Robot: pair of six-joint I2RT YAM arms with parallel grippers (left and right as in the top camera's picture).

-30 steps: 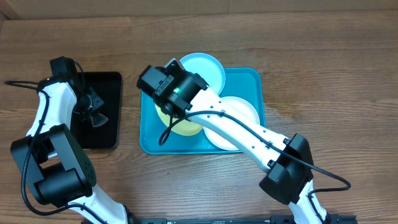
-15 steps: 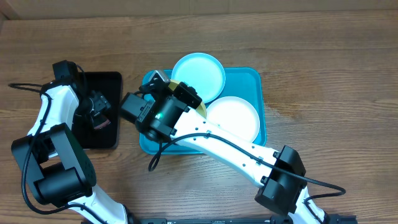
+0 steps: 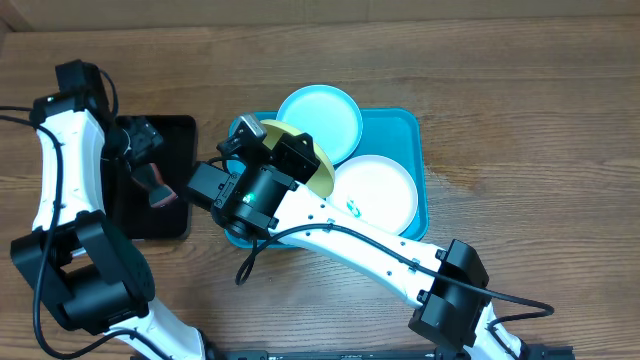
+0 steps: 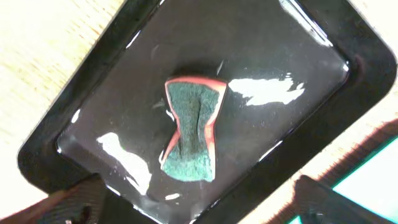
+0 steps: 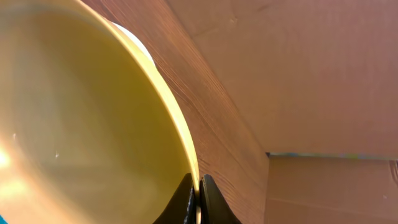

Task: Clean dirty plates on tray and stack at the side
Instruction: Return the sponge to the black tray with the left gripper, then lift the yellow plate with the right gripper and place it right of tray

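The right tool (image 5: pixel 198 200) was pinched shut on the rim of the yellow-green plate (image 5: pixel 74 112), which stood tilted above the turquoise tray (image 3: pixel 405 125). Just beyond that plate from the tool, the pale blue plate (image 3: pixel 320 115) and the white plate (image 3: pixel 380 190) lay on the tray. The left tool (image 4: pixel 199 186) hung spread wide above a green sponge (image 4: pixel 191 127) on a black tray (image 4: pixel 298 74) on the tabletop (image 3: pixel 500 80).

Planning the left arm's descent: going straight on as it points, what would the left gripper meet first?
Most likely the sponge, lying in the black tray, about centred ahead of the open left gripper. Nothing shows in between, though depth is hard to judge.
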